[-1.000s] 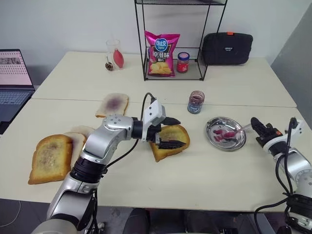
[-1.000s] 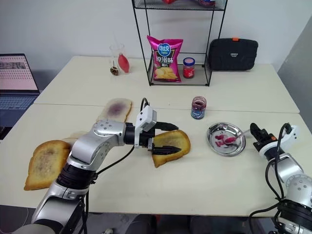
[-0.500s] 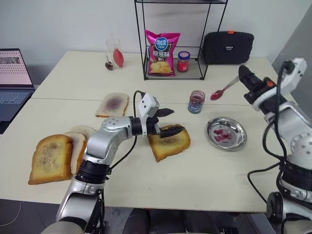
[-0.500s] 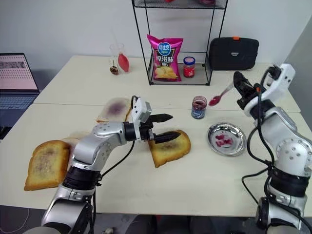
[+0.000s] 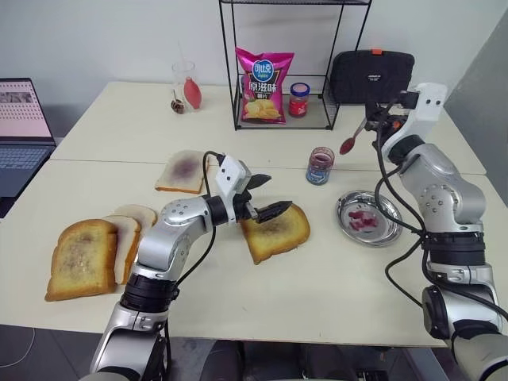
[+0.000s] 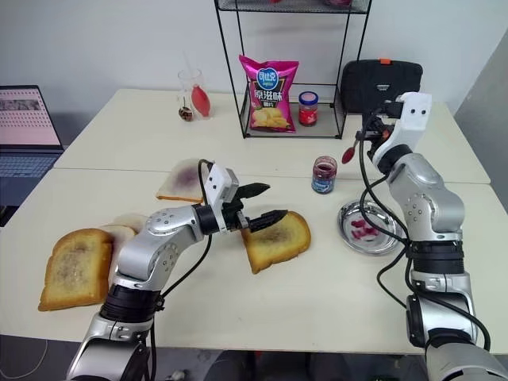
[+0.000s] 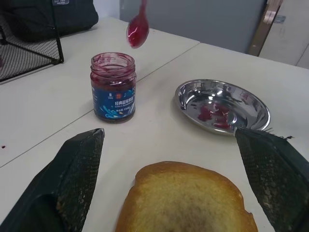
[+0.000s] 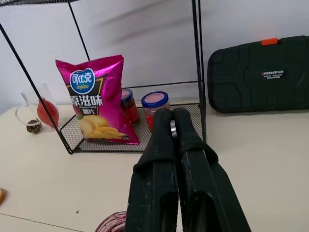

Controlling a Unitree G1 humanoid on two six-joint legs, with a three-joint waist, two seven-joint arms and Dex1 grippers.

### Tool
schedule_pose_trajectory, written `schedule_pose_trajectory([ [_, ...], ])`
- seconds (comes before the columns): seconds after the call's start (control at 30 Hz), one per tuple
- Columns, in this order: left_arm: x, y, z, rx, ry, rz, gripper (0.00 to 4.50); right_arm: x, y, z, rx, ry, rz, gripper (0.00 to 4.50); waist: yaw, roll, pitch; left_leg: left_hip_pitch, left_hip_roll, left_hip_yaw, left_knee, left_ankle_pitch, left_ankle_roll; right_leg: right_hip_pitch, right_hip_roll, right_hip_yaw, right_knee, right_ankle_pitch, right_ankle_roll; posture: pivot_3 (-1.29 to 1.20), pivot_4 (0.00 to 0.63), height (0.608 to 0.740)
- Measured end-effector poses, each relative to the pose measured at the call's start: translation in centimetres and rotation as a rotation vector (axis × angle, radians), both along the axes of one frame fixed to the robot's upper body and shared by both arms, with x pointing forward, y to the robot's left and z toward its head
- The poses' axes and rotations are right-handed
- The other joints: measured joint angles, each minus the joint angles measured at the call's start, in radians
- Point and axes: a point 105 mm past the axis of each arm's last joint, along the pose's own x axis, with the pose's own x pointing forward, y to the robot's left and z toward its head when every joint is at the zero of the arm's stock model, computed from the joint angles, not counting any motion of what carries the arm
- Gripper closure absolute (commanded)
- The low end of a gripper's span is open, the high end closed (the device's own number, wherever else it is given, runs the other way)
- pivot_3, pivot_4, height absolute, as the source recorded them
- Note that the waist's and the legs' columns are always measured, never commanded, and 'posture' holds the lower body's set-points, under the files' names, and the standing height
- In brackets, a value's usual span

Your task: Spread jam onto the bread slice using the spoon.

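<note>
since a second ago the right arm has swung up and inward from beside the steel dish [image 5: 368, 217], lifting the spoon [image 5: 352, 138] clear; left arm has only pulled back a little. now the right gripper [image 5: 373, 115] is clamped shut on the spoon handle, bowl smeared red, hanging just above and beside the jam [image 5: 319, 166] jar, handle slanting up toward the gripper. the left gripper [image 5: 263, 197] is spread wide, holding nothing, above the left edge of the bread slice [image 5: 275, 232]. bread lies down and to the robot's left of the spoon, past the jar; left arm is nearer it, right arm carries the tool. text: pink chip bag [image 5: 264, 86] reads "copico" plus chinese characters; jar label is blue, writing too small to read.
</note>
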Motion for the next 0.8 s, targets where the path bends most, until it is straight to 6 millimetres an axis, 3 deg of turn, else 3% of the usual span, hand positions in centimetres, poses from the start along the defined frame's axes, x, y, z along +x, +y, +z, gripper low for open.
schedule_pose_trajectory([
  [0.23, 0.0, 0.4, 0.2, 0.002, -0.011, 0.016, 0.00, 0.4, 1.2, 1.3, -0.036, -0.056, 0.032, 4.49, -0.001, 0.000, 0.000, 0.000, 0.000, 0.000, 0.000, 0.000, 0.000, 0.000, 0.000, 0.000, 0.000, 0.000, 0.000, 0.00, 0.150, 0.740],
  [0.8, 0.1, 0.9, 0.3, 0.016, -0.018, 0.034, 0.00, -0.1, 2.8, 1.3, -0.060, -0.069, 0.074, 4.49, -0.002, 0.000, 0.000, 0.000, 0.000, -0.001, 0.000, 0.000, 0.000, 0.000, -0.001, -0.001, 0.000, 0.000, 0.000, 0.00, 0.150, 0.740],
])
